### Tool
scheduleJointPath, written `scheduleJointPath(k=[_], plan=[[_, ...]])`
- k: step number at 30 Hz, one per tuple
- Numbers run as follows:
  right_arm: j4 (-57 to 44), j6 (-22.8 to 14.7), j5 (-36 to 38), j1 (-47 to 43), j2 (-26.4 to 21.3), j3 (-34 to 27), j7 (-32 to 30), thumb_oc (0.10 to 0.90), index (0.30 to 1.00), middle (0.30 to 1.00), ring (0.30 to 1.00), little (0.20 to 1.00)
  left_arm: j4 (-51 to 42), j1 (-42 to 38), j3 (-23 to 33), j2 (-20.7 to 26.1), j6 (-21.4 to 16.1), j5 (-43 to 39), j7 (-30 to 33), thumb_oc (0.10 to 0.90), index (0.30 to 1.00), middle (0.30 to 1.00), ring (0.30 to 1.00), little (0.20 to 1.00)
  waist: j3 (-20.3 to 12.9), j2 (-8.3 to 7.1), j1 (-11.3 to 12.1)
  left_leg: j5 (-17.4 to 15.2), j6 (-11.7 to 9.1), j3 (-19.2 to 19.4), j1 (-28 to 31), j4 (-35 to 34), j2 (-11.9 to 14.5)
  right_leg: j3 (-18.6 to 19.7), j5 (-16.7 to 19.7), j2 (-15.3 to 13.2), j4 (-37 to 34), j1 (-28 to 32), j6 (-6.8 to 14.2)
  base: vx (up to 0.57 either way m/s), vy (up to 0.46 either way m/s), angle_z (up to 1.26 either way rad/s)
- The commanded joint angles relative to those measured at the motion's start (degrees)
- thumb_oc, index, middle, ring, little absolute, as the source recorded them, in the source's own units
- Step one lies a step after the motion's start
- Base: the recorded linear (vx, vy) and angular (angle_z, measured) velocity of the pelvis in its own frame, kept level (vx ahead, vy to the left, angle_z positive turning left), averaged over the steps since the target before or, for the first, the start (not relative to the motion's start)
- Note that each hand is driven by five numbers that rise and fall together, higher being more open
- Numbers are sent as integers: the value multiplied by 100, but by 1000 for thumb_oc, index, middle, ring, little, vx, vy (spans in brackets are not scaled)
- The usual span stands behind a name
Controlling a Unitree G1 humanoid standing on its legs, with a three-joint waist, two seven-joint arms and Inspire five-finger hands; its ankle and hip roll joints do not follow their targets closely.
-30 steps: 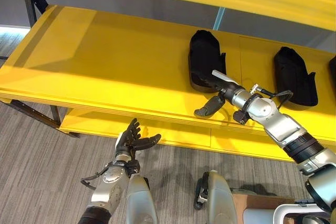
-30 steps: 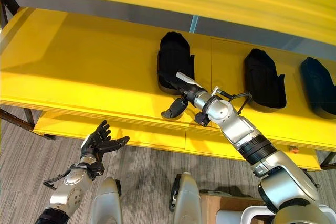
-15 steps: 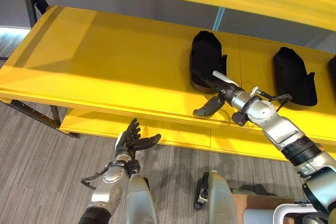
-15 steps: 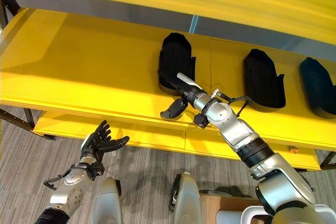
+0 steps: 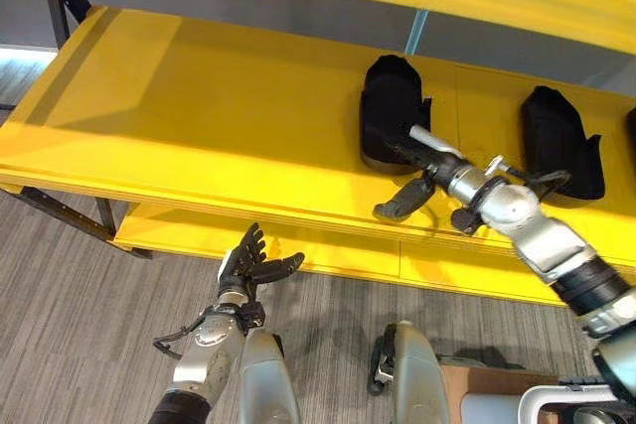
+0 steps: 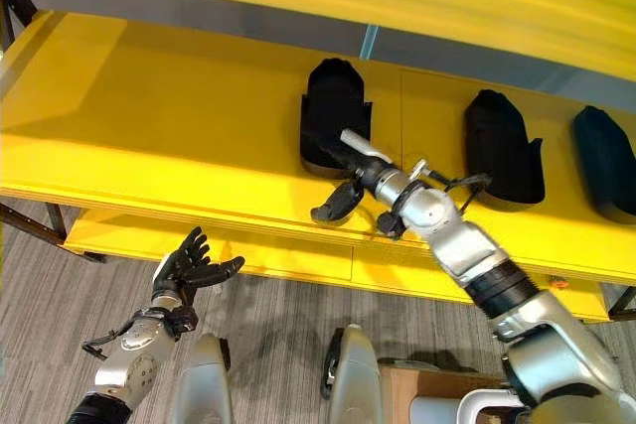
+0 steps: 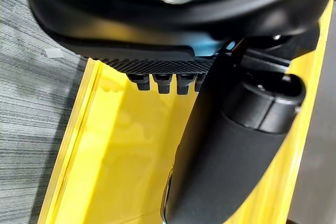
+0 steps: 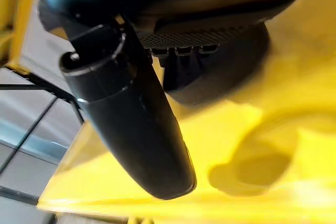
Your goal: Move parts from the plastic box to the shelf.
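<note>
Placing step: judged near done, a black moulded plastic part (image 5: 393,121) already resting on the long yellow shelf board (image 5: 199,116); next move would call for drawing the right arm clear without nudging it
Left eye view: right hand (image 5: 417,161) at the near end of that part, fingers reaching against it, thumb hanging apart over the shelf's front edge; whether it grips cannot be told
Right eye view: two further black parts (image 6: 502,151) lie well apart to the right; left hand (image 6: 189,267) idle below the shelf, fingers spread, holding nothing
Right wrist view: dark part touching the fingertips (image 8: 181,56), thumb free
</note>
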Motion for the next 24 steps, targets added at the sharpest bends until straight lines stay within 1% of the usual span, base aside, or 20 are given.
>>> scheduleJointPath(k=[1,8,11,14,16,18,19,20,21,23,24], plan=[[-577,-537,22,-568,-367,-679,-392,900,1000,1000,1000,1000,-463,-133,43,185,-428,13,-103,900,1000,1000,1000,1000,-229,-110,84,106,98,-557,-125,-14,181,138,284,-308,-669,621,335,0,0,0],[-1112,-678,199,-724,-973,-791,-316,900,1000,1000,1000,1000,-508,-58,60,201,-423,18,-174,900,1000,1000,1000,1000,-279,-161,50,125,81,-564,-125,-46,191,131,283,-307,-675,602,336,0,0,0],[-1233,-755,322,-665,-1093,-880,-354,900,1000,1000,1000,1000,-523,-57,51,196,-423,12,-164,900,1000,1000,1000,1000,-289,-174,31,142,74,-566,-131,-72,206,126,297,-303,-699,608,340,0,0,0],[-1333,-819,427,-437,-1072,-1094,-422,900,1000,1000,1000,1000,-543,-36,49,186,-433,13,-161,900,1000,1000,1000,1000,-296,-162,6,155,78,-562,-127,-91,211,129,305,-297,-708,610,340,0,0,0],[-1411,-916,554,-162,-919,-1355,-521,900,1000,1000,1000,1000,-536,-21,75,160,-431,37,-149,900,1000,1000,1000,1000,-290,-141,-27,175,78,-561,-118,-122,209,136,314,-290,-738,617,340,0,0,0],[-1441,-956,582,-18,-836,-1476,-562,900,1000,1000,1000,1000,-545,-10,76,154,-435,45,-146,900,1000,1000,1000,1000,-290,-136,-28,185,80,-561,-113,-132,206,137,315,-287,-742,617,341,0,0,0],[-1435,-1018,683,347,-555,-1761,-673,900,1000,1000,1000,1000,-528,17,104,117,-443,59,-121,900,1000,1000,1000,1000,-284,-121,-41,207,90,-565,-105,-166,207,117,327,-289,-783,635,342,0,0,0],[-1446,-1014,680,369,-552,-1780,-672,900,1000,1000,1000,1000,-528,18,97,125,-443,59,-121,900,1000,1000,1000,1000,-287,-126,-34,208,90,-565,-104,-168,207,115,327,-290,-785,638,342,0,0,0],[-1504,-1096,716,795,-204,-2120,-820,900,1000,1000,1000,1000,-532,52,122,67,-456,62,-82,900,1000,1000,1000,1000,-260,-97,-58,185,97,-557,-67,-171,211,119,318,-288,-794,670,358,0,0,0],[-1526,-1135,690,1161,92,-2362,-915,900,1000,1000,1000,1000,-534,93,156,18,-460,58,-50,900,1000,1000,1000,1000,-265,-74,-99,236,115,-553,-81,-228,202,115,358,-286,-825,654,357,15,3,1],[-1631,-1163,609,1480,254,-2587,-990,900,1000,1000,1000,1000,-529,135,177,-24,-456,71,-33,900,1000,1000,1000,1000,-240,-53,-125,211,120,-545,-54,-234,203,128,346,-284,-840,686,363,0,0,0]])
